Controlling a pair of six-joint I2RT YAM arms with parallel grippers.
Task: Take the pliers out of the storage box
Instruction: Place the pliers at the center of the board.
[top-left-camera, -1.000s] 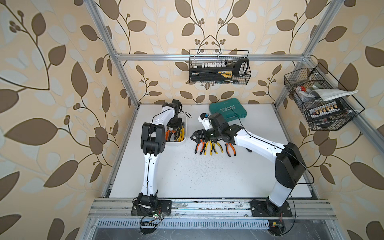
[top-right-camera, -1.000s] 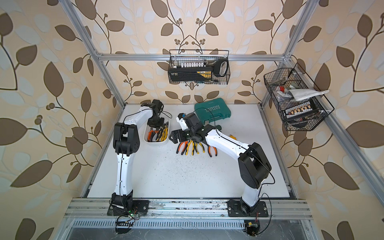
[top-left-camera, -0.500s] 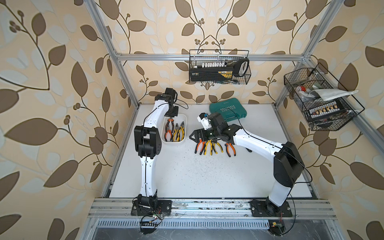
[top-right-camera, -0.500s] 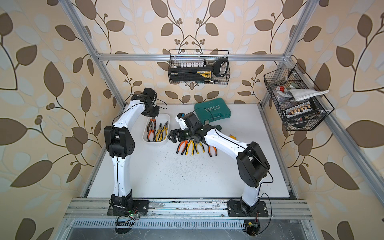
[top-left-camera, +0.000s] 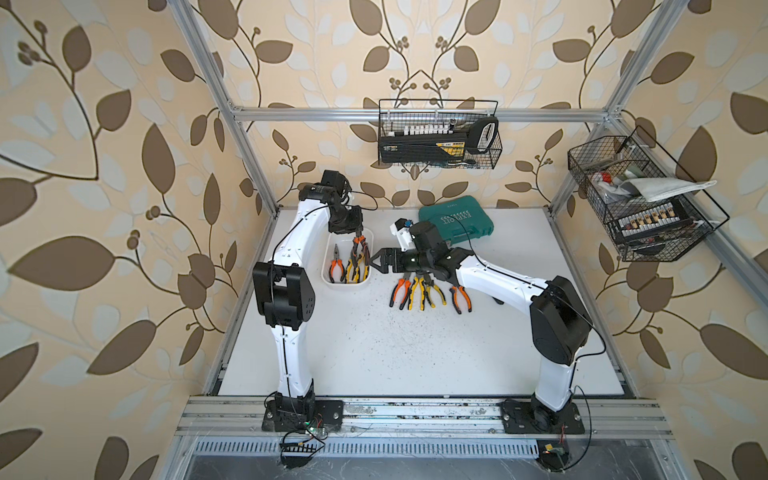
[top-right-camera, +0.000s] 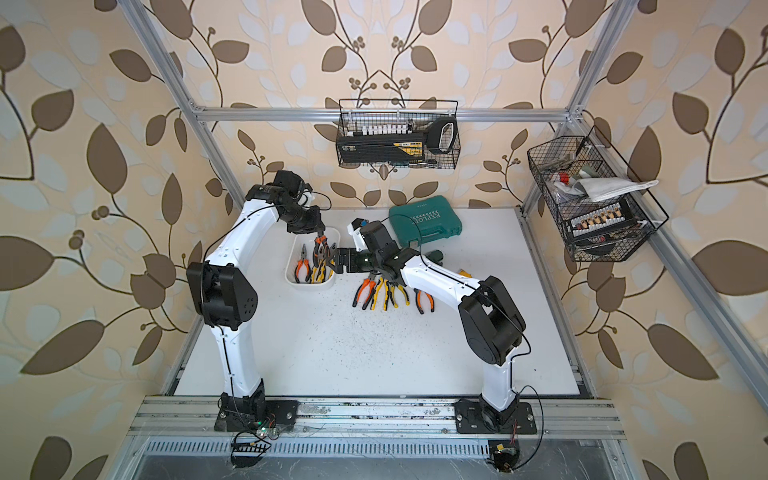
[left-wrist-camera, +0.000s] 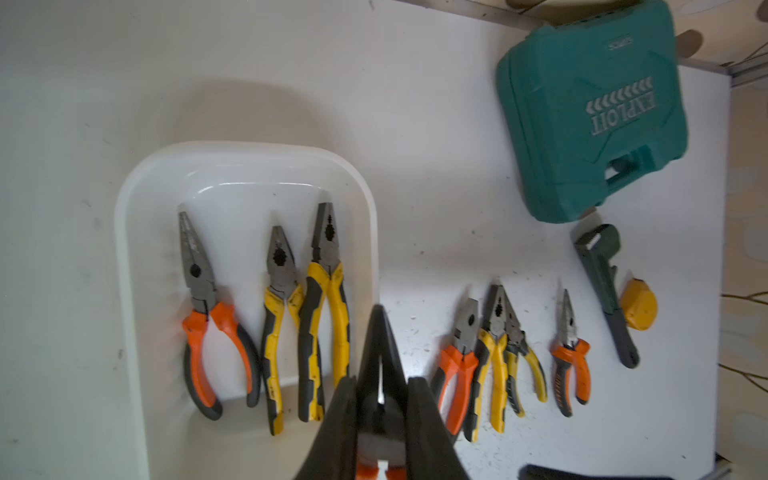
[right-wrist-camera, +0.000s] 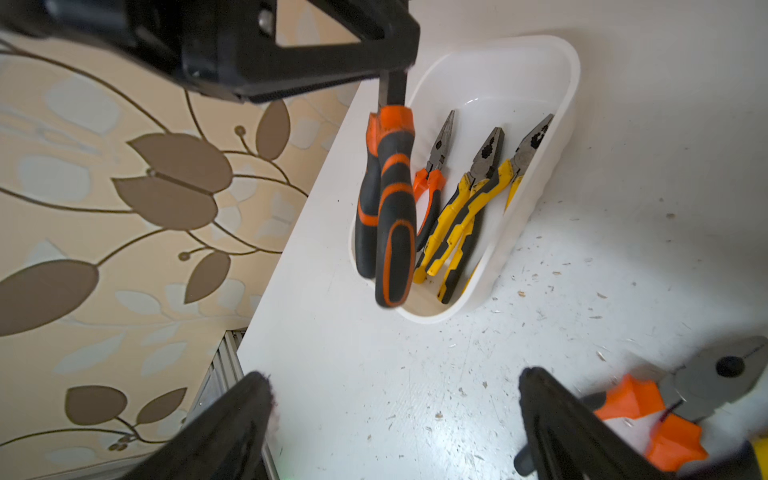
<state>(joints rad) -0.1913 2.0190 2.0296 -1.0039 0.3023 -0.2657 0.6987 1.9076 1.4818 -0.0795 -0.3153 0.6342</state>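
Observation:
The storage box (top-left-camera: 348, 286) (left-wrist-camera: 124, 257) is a shallow white tray at the table's back left. Three pliers lie in it: one orange-handled (left-wrist-camera: 203, 316) and two yellow-handled (left-wrist-camera: 326, 316). My left gripper (top-left-camera: 356, 237) (left-wrist-camera: 380, 380) is shut on the metal head of another orange-and-black pliers (right-wrist-camera: 390, 208) (top-right-camera: 322, 253), which hangs handles-down over the box's right side. My right gripper (top-left-camera: 376, 264) (right-wrist-camera: 395, 386) is open just right of the box, pointing at the hanging pliers, with nothing between its fingers. Several pliers (top-left-camera: 419, 291) (left-wrist-camera: 494, 353) lie in a row on the table under the right arm.
A teal tool case (top-left-camera: 455, 220) stands at the back. A dark pipe wrench (left-wrist-camera: 606, 299) and a yellow tape measure (left-wrist-camera: 638, 305) lie right of the row. Black wire baskets (top-left-camera: 440, 137) (top-left-camera: 640, 208) hang on the back and right walls.
My left gripper has risen out of the box with the orange-and-black pliers in it. My right gripper has shifted a little left, toward the box.

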